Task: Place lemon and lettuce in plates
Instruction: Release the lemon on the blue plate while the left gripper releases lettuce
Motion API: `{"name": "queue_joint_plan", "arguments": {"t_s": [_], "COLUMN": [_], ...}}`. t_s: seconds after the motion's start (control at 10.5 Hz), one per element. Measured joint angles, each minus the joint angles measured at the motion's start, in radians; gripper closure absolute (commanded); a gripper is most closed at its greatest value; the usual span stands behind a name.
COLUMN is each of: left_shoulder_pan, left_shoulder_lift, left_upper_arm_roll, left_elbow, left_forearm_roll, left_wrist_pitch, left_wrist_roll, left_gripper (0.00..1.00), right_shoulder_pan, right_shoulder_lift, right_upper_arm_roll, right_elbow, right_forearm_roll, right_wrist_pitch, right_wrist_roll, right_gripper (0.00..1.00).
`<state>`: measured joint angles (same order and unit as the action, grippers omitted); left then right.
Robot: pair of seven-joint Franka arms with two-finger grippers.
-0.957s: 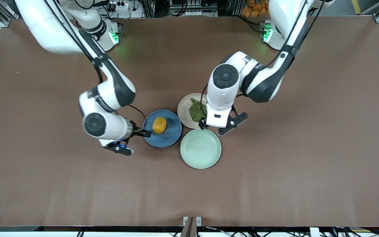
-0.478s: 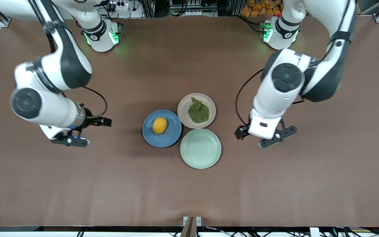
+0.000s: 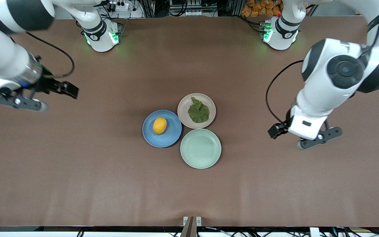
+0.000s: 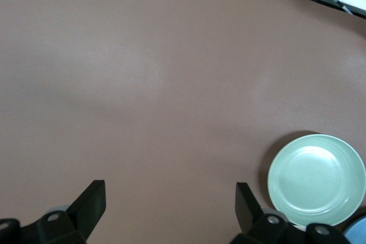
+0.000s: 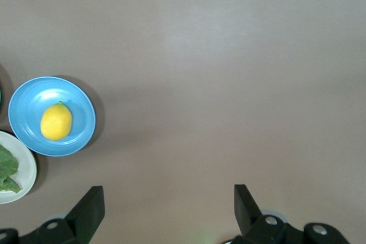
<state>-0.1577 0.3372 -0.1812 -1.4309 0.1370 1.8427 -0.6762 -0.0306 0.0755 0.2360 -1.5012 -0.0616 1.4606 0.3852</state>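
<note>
The lemon (image 3: 160, 125) lies in the blue plate (image 3: 173, 132) in the middle of the table. The lettuce (image 3: 198, 112) lies in the pinkish-beige plate (image 3: 184, 105) beside it. My right gripper (image 3: 68, 89) is open and empty over bare table toward the right arm's end. Its wrist view shows the lemon (image 5: 56, 122) in the blue plate (image 5: 78, 112) and part of the lettuce (image 5: 6, 168) in the beige plate (image 5: 27, 167). My left gripper (image 3: 275, 130) is open and empty over bare table toward the left arm's end.
An empty pale mint-green plate (image 3: 200, 148) sits nearer the front camera than the other two plates and touches them. It also shows in the left wrist view (image 4: 316, 179). The brown table mat (image 3: 189, 191) lies bare around the plates.
Both arms have pulled away from the plates toward their own ends of the table. The lemon and lettuce have stayed in their plates.
</note>
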Motion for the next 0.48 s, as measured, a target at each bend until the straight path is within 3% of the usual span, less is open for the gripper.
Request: {"name": "queue_joint_plan", "arguments": {"t_s": [0.48], "left_shoulder_pan": [0.051], "left_shoulder_lift": [-0.085], "left_upper_arm_roll": [0.027], "left_elbow": [0.001], "left_forearm_roll": [-0.016], "left_wrist_pitch": [-0.089], "left_wrist_roll": [0.218], "left_gripper": [0.0], "right_shoulder_pan": [0.05], "right_shoulder_lift": [-0.052], "right_upper_arm_roll": [-0.144], "right_elbow": [-0.001], "right_forearm_roll": [0.011], "right_wrist_pitch": [-0.048], "right_wrist_roll": [-0.131], "right_gripper": [0.0]}}
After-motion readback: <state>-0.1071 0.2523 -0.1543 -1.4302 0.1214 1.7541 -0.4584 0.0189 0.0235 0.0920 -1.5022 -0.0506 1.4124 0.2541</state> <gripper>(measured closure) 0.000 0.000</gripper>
